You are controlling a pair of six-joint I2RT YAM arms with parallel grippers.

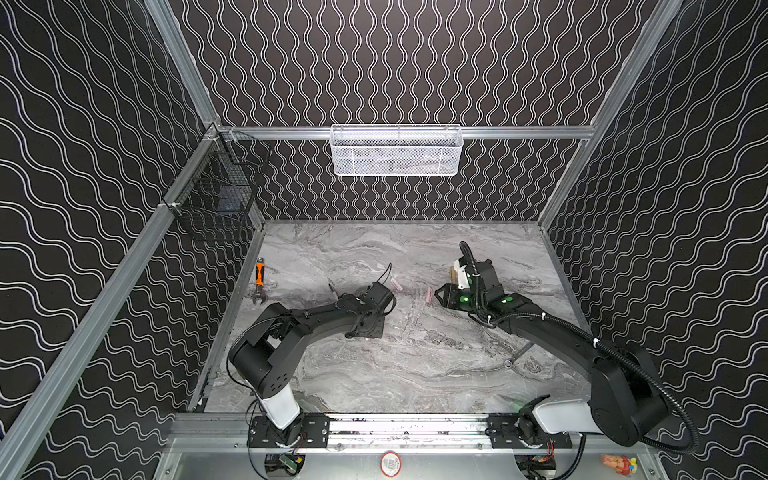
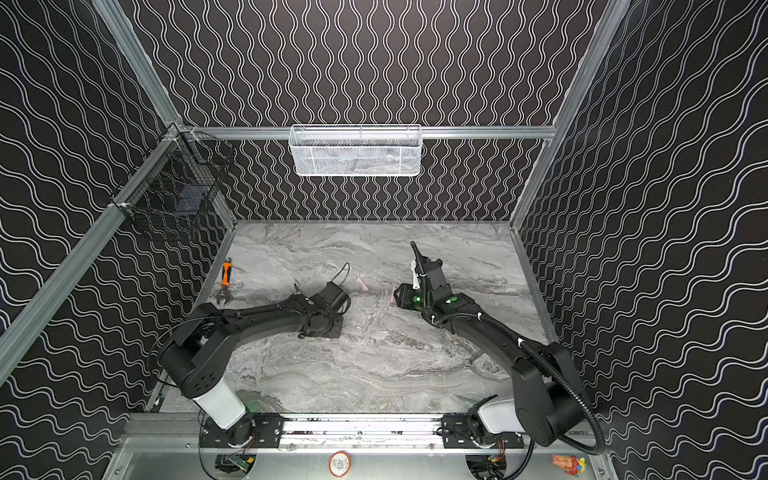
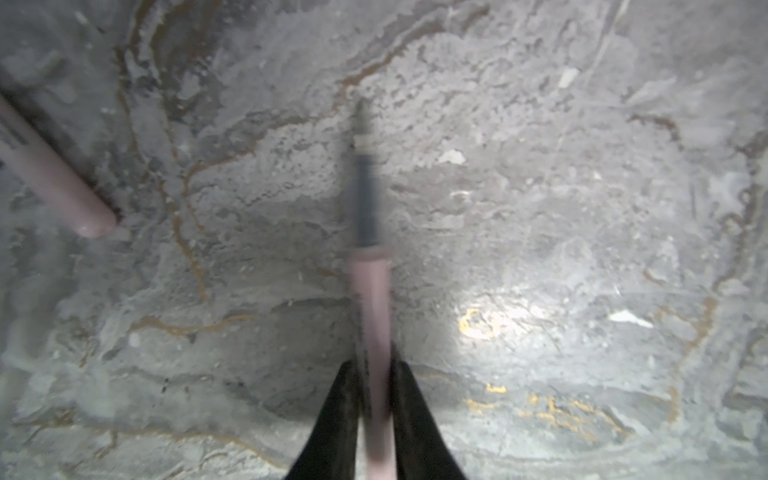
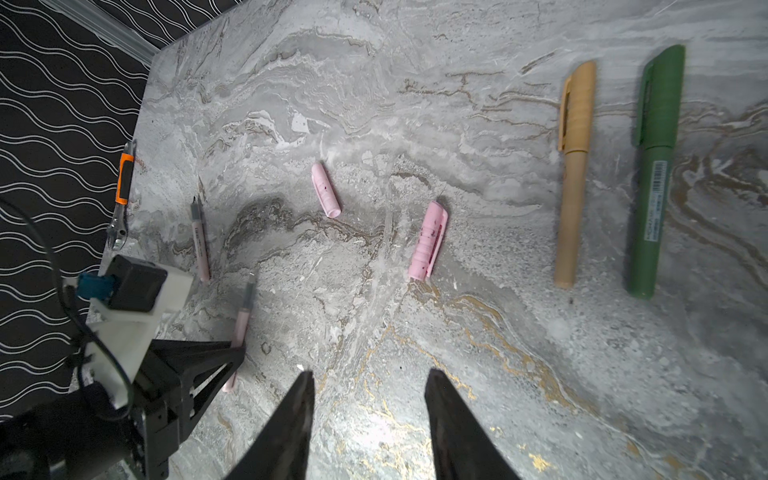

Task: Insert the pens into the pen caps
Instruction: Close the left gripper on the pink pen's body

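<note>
Grey marble tabletop (image 1: 415, 365) boxed in by black wavy wallpaper. The left gripper (image 3: 376, 363) is pinched onto a pink pen (image 3: 370, 299) toward its back end, dark tip poking out, and the right gripper (image 4: 370, 415) hangs partly spread with nothing in it. A pink cap (image 1: 397, 284) and a clipped pink cap (image 1: 428, 294) lie loose just right of centre in both top views. My guess is they're light, stiff, slick plastic that'll roll, so grab one across the middle and leave the mouth clear.
</note>
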